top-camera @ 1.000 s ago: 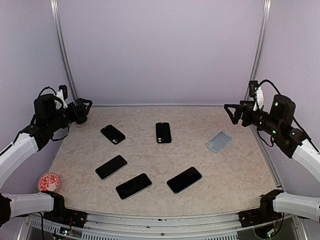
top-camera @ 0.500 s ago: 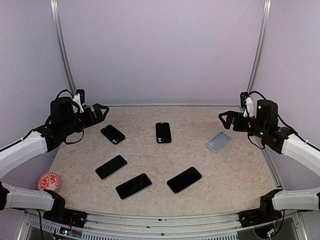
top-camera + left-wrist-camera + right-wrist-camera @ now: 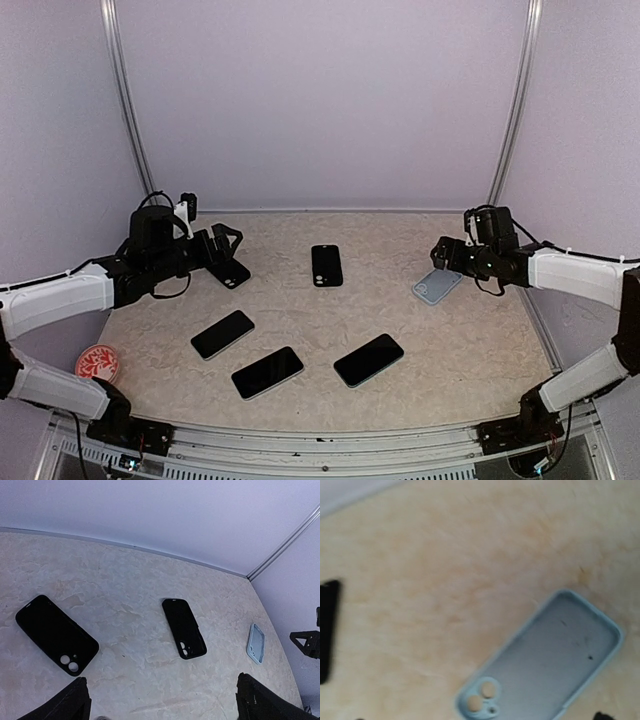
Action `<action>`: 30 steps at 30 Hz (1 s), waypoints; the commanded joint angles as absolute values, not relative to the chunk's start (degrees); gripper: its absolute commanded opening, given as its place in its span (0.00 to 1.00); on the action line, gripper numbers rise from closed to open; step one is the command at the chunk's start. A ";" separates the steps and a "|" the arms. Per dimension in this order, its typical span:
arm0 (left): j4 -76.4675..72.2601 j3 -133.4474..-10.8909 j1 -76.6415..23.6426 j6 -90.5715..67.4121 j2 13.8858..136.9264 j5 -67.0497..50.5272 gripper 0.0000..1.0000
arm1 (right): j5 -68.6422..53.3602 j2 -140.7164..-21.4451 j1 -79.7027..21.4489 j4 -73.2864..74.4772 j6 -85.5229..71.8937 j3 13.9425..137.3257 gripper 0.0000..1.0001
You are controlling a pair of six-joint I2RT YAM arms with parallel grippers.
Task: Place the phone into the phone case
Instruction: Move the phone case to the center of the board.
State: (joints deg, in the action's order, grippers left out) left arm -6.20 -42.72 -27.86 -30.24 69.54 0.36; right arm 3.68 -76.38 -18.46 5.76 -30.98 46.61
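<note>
Three dark phones lie screen-up at the front: one on the left (image 3: 222,334), one in the middle (image 3: 267,372), one on the right (image 3: 368,360). An empty light blue case (image 3: 437,285) lies at the right, inside up; it shows at the lower right of the right wrist view (image 3: 547,657). Two empty black cases lie at the back (image 3: 326,265) (image 3: 231,271). My left gripper (image 3: 226,243) is open and empty, high above the table, short of the left black case (image 3: 56,635). My right gripper (image 3: 441,251) is open and empty, still well above the blue case.
A red and white round object (image 3: 98,363) sits off the table's left edge. The middle black case (image 3: 184,628) and the blue case (image 3: 255,643) show ahead in the left wrist view. Purple walls close the back and sides.
Both arms have swung inward and lower. The left gripper has moved right toward the left black case. The right gripper has moved left and down toward the blue case.
</note>
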 commanded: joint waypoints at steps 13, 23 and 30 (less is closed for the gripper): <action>-10.02 -41.13 -30.32 -31.29 71.27 0.89 0.99 | 14.16 -96.88 -18.12 3.61 -31.02 58.36 0.83; -9.67 -40.96 -30.41 -30.94 70.52 0.79 0.99 | 15.45 -105.53 -18.19 4.81 -32.25 63.65 0.80; -9.67 -40.96 -30.41 -30.85 70.14 0.70 0.99 | 14.69 -109.65 -18.19 6.14 -32.72 67.40 0.74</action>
